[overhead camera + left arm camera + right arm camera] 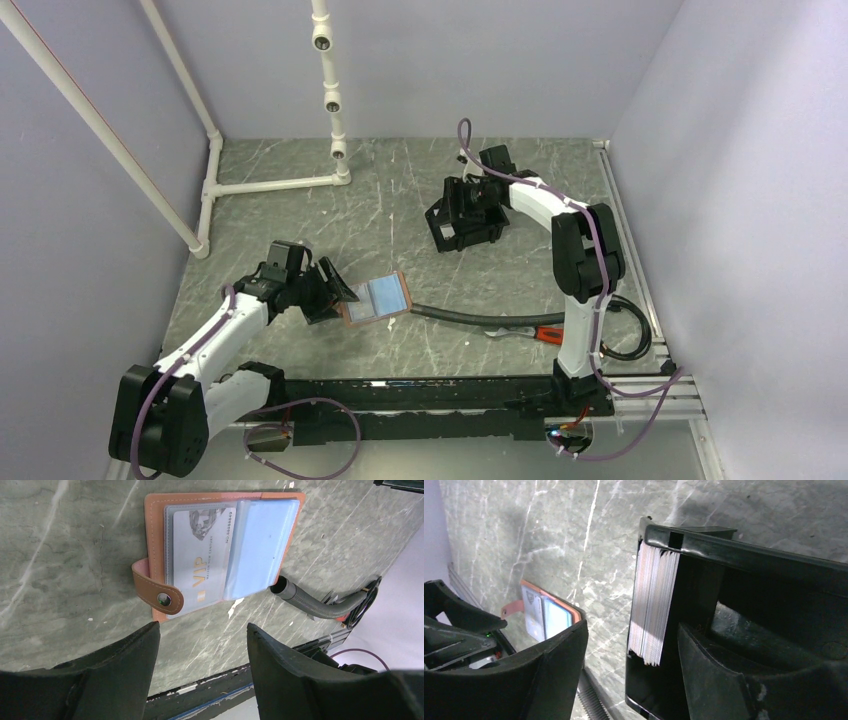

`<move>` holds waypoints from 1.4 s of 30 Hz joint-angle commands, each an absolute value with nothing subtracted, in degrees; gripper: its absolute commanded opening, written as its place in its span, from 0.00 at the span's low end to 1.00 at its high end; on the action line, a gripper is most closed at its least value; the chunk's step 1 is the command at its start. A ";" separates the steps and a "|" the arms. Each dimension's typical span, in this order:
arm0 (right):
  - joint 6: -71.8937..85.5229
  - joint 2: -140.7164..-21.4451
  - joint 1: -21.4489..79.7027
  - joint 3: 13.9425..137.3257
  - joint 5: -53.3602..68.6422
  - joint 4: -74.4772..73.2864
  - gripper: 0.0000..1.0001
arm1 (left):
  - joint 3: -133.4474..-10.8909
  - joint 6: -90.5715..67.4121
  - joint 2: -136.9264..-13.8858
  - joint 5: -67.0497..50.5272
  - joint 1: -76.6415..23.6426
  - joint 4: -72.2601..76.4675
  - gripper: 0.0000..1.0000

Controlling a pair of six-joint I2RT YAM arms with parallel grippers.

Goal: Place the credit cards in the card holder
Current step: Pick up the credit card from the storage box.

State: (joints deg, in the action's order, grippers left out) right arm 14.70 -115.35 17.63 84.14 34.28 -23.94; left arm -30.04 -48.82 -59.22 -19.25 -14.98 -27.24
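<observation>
The card holder (156, 540), a tan-brown leather wallet, lies open on the marble table (60, 565) with its snap strap folded over. One pale grey credit card (197, 555) marked VIP sits in its left clear sleeve; the right sleeve (260, 545) looks light blue. My left gripper (202, 630) hovers open just short of the wallet's near edge, nothing between its fingers. A stack of credit cards (654, 605) stands on edge inside a black box (749, 565). My right gripper (631, 625) is open and straddles that stack, one finger (709, 675) inside the box, the other finger (559, 655) outside.
A black ribbed hose (450, 315) runs from the wallet (375, 297) toward an orange-handled tool (548, 333). A white pipe frame (270, 185) stands at the back left. The black box (455, 235) sits at mid-right. Walls enclose three sides; a black rail (420, 395) lines the near edge.
</observation>
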 commanded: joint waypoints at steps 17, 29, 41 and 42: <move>16.11 -113.72 17.09 84.35 39.00 -20.30 0.19 | -33.06 -47.03 -59.59 -19.95 -15.06 -26.41 0.70; 15.18 -110.33 17.14 83.18 30.68 -22.06 0.38 | -32.50 -47.41 -59.69 -20.34 -15.12 -25.61 0.69; 18.22 -115.89 17.83 83.13 37.69 -18.72 0.76 | -32.01 -47.77 -58.68 -20.38 -15.11 -25.69 0.70; 18.27 -116.12 17.91 83.19 38.23 -18.41 0.75 | -31.92 -47.81 -58.63 -20.43 -15.12 -25.60 0.70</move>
